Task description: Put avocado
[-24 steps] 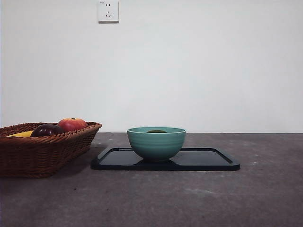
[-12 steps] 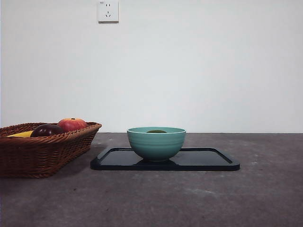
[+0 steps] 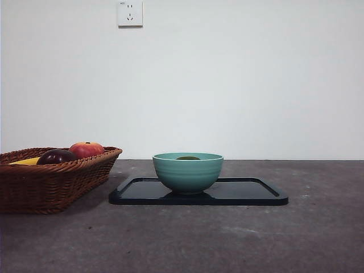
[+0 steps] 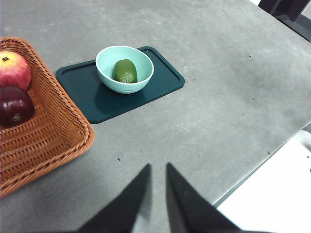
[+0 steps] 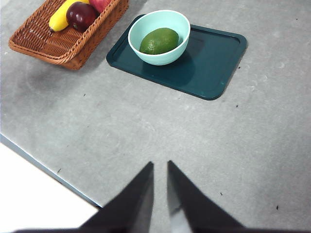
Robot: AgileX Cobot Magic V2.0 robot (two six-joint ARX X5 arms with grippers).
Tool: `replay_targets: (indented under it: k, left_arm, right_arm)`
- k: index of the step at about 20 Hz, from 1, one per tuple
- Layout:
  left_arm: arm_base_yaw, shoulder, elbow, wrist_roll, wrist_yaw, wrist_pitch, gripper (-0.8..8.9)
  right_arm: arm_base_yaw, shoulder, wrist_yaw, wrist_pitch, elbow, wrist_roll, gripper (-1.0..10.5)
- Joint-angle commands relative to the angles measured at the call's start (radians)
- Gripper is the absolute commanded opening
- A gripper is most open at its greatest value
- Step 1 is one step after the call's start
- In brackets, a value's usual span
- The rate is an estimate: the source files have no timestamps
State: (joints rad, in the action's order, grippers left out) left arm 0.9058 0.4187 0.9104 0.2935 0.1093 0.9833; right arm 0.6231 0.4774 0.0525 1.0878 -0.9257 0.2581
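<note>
The dark green avocado lies inside the teal bowl, which stands on the dark tray. In the right wrist view the avocado fills the bowl on the tray. In the front view only the avocado's top shows above the bowl's rim. My left gripper is shut and empty, high above the table, far from the bowl. My right gripper is shut and empty, also held high and back.
A wicker basket stands left of the tray with a red apple-like fruit, a dark purple fruit and a yellow banana. The table's front edge runs near both grippers. A wall socket is on the back wall.
</note>
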Motion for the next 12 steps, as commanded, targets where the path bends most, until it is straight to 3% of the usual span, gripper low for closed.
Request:
replay_targets:
  k: [1,9,12]
  left_arm:
    - [0.008,0.004,0.011,-0.017,0.006,-0.011,0.24]
    - [-0.005,0.005,0.011,-0.017,0.006,-0.012,0.24]
    - [-0.152,0.007,0.010,-0.017,-0.008,-0.012,0.24]
  right_arm:
    - [0.010,0.002,0.000,-0.010,-0.005,-0.005,0.3]
    - [0.010,0.002,0.000,-0.010,-0.005,-0.005,0.3]
    - [0.010,0.002,0.000,-0.010,-0.005,-0.005,0.3]
